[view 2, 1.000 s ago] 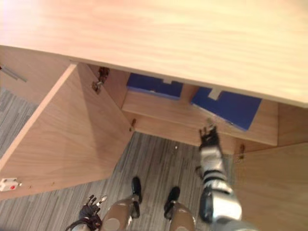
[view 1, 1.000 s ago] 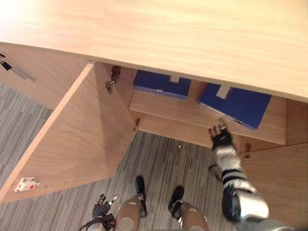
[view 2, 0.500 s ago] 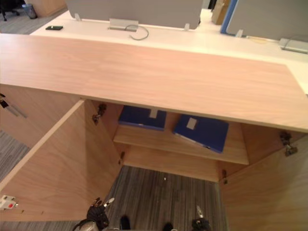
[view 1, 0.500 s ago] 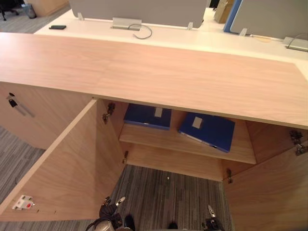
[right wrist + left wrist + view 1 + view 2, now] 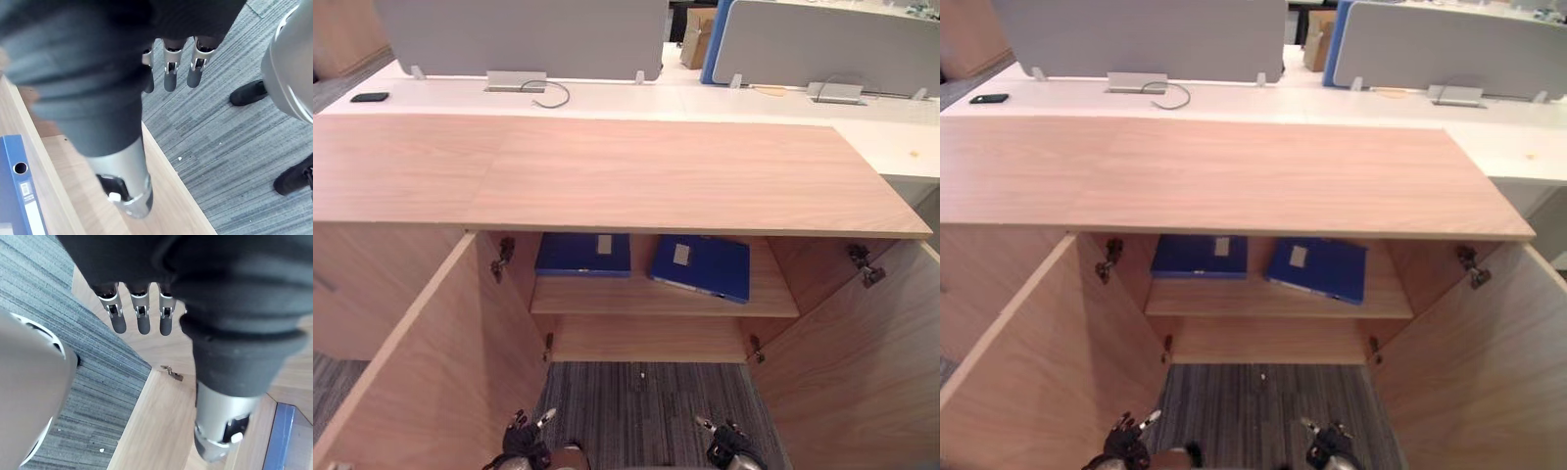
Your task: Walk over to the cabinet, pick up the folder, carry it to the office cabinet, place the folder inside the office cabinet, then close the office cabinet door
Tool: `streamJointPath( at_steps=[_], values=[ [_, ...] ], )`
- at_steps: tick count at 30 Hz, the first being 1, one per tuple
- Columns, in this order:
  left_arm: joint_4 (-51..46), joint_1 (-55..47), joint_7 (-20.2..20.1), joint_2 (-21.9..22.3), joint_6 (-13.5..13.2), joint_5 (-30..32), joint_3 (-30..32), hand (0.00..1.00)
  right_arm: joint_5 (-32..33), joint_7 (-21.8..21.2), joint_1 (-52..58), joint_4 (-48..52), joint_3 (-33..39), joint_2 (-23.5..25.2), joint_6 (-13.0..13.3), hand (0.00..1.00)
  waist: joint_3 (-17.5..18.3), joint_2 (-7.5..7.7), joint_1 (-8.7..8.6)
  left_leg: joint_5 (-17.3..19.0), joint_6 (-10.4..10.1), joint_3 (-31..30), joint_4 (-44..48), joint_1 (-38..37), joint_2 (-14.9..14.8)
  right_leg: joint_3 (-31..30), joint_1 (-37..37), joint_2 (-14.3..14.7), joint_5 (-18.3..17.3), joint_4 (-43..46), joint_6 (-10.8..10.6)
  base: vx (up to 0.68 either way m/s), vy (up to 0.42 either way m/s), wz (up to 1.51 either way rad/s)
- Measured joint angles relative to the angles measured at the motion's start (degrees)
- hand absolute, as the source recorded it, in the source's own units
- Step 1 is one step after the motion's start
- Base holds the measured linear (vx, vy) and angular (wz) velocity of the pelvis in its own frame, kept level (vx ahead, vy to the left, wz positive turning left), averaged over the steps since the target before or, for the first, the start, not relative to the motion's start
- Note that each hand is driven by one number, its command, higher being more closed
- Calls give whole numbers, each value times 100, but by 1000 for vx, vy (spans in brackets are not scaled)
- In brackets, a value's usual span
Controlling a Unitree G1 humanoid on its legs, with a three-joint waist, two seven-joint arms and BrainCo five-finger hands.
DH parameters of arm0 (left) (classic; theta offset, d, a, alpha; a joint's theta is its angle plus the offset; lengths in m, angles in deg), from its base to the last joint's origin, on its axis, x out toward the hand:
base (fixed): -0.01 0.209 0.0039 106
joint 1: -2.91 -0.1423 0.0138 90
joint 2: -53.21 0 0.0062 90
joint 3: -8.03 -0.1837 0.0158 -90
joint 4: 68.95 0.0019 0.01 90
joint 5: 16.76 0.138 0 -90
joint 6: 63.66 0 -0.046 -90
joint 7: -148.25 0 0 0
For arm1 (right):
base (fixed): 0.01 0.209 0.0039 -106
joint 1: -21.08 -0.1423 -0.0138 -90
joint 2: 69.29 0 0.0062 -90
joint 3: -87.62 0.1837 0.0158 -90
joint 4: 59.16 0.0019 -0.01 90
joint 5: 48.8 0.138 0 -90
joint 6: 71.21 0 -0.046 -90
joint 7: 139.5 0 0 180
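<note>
The wooden office cabinet (image 5: 607,171) stands before me with both doors swung open. Two blue folders lie flat on its inner shelf (image 5: 656,302): one at the left (image 5: 582,255), the other (image 5: 702,266) at the right, slightly askew. The right one's spine shows in the right wrist view (image 5: 19,186). My left hand (image 5: 524,443) and right hand (image 5: 729,448) hang low in front of the opening, well below the shelf. Both are open, with straight fingers (image 5: 139,318) (image 5: 168,73) holding nothing.
The left door (image 5: 421,372) and right door (image 5: 852,362) flank the opening at either side. Grey carpet (image 5: 641,397) lies under the shelf. Behind the cabinet is a white desk with grey dividers (image 5: 519,34), a black phone (image 5: 370,97) and a cable (image 5: 546,93).
My right hand has drawn back from the right folder and dropped low, leaving the folder on the shelf. The camera has tilted up, so the whole cabinet and the desk behind it now show.
</note>
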State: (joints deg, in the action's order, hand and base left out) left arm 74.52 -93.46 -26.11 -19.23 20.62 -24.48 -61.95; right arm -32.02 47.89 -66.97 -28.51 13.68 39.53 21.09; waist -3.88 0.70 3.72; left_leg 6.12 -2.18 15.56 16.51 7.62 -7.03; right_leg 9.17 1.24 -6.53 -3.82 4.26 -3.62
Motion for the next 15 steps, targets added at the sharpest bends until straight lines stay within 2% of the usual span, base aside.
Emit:
streamJointPath(
  at_steps=[3,5,8,10,11,14,15],
  values=[
    [228,-51,-78,14,13,41,191,0,-15,-113,0,-21,-38,3,-2,0,67,-12,5,-25,81,295,-396,-303,253,-151,-2,-233,22,-1,-67,171,149,-35],
    [250,-48,-102,33,18,68,215,0,-110,-123,-23,-41,-34,8,-6,0,67,-22,23,-20,94,441,-560,-540,312,-152,-49,-293,23,252,-79,226,141,-43],
    [336,-21,-107,33,34,59,243,0,-230,-145,-87,-62,-31,4,-12,0,34,-61,26,-23,99,530,-729,-895,285,-131,-309,-314,0,1108,-76,101,91,-32],
    [355,-11,-110,-4,50,7,141,0,-227,-141,-157,-92,-38,-29,-13,0,-2,-95,-25,-4,168,523,-841,-1082,268,165,-699,-472,-79,2011,-11,33,70,-11],
    [359,-12,-111,-25,51,-10,102,0,-227,-141,-158,-87,-42,-24,-11,0,8,-81,-61,17,201,501,-845,-1093,270,278,-750,-544,-168,2161,37,24,55,21],
    [397,-16,-113,-144,40,-153,-203,0,-226,-133,-183,-110,-28,-19,-26,0,3,-55,-68,29,208,306,-817,-1061,278,598,-778,-917,-207,2009,63,23,-22,32],
    [394,-11,-112,-149,32,-208,-216,0,-227,-127,-200,-110,-26,-20,-43,0,-43,-38,-66,74,143,241,-712,-1043,247,612,-746,-1010,-178,1802,72,19,-179,24]
  ],
)
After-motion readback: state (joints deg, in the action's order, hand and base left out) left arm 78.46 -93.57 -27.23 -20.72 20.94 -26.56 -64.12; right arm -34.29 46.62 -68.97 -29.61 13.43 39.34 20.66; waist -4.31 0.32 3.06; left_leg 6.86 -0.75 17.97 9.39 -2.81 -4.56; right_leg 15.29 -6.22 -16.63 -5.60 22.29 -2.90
